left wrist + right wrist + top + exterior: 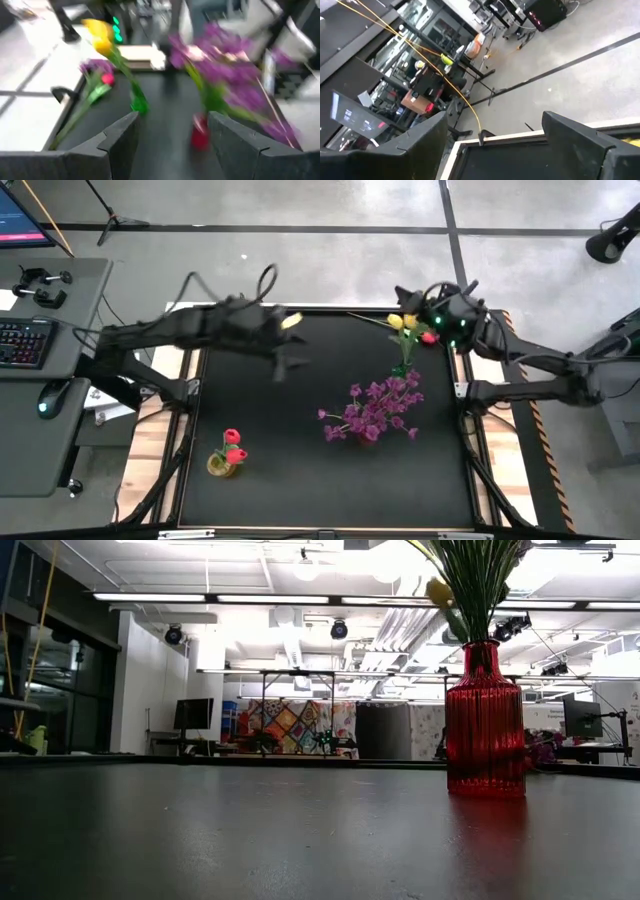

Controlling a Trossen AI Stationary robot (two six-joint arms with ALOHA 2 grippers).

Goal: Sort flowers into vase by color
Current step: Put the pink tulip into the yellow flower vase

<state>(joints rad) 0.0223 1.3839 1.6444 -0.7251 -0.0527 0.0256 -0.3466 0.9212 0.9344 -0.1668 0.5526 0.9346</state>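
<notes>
In the high view, a red vase (366, 436) stands right of centre and holds purple sprays (378, 408). A small green vase (402, 367) behind it holds a yellow tulip (398, 323). A yellow vase (222, 466) near the front left holds red tulips (233, 442). A red bud (429, 337) and a loose green stem (366, 318) are near the far edge. My left gripper (283, 365) is open over the table's middle-left, facing the green vase (139, 102) and the purple sprays (225, 65). My right gripper (410, 305) is open at the far edge, above the yellow tulip.
The low view shows the red vase (485, 720) with green stems standing on the dark table top (250, 840). A desk with a keyboard (22, 340) and a mouse stands left of the table. The right wrist view shows the table's wooden far rim (510, 137) and the room beyond.
</notes>
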